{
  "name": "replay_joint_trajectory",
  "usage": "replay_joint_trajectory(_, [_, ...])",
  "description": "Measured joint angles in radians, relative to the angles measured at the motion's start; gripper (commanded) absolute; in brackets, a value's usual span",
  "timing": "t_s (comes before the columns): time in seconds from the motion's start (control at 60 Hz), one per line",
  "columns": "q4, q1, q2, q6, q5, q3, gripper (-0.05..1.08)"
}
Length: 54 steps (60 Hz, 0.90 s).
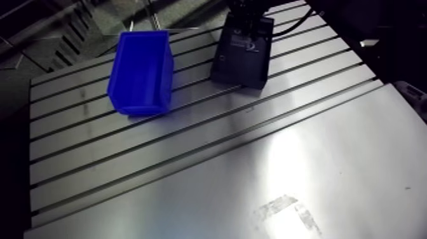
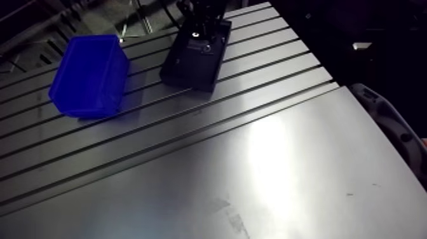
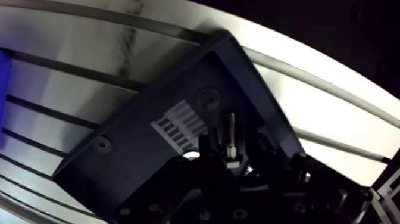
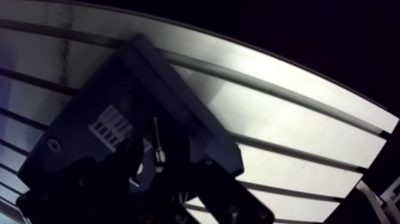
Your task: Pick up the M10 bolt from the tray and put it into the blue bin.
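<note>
In the arm view the blue bin (image 1: 141,71) stands at the far left of the slotted table, and its inside can be seen. To its right lies the flat black tray (image 1: 244,60). My gripper (image 1: 249,13) comes down over the tray's far end. In the wrist view a small silver bolt (image 3: 231,138) lies on the black tray (image 3: 137,155) beside a white striped label (image 3: 181,125). My gripper (image 3: 233,146) is open and low over the tray. Its dark fingers (image 3: 207,148) stand on either side of the bolt's head, with gaps showing.
The slotted table (image 1: 190,136) gives way to a smooth metal sheet (image 1: 330,165) towards the near side, with worn tape marks (image 1: 286,210) on it. A grey rounded object (image 2: 387,121) sits at the table's right edge.
</note>
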Motion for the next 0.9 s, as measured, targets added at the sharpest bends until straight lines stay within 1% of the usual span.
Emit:
replay_joint_trajectory(0.217, [0.000,-0.001,0.000,0.000,0.000,0.001,0.65])
replay_joint_trajectory(0.3, [0.000,-0.001,0.000,0.000,0.000,0.001,0.68])
replay_joint_trajectory(0.6, [0.000,-0.001,0.001,0.000,0.000,0.002,0.68])
replay_joint_trajectory(0.667, [0.000,-0.001,0.001,0.000,0.000,0.002,0.72])
replay_joint_trajectory(0.817, [0.000,0.000,0.004,0.000,0.000,0.000,0.72])
replay_joint_trajectory(0.9, [0.000,0.000,0.005,0.000,0.000,-0.001,0.75])
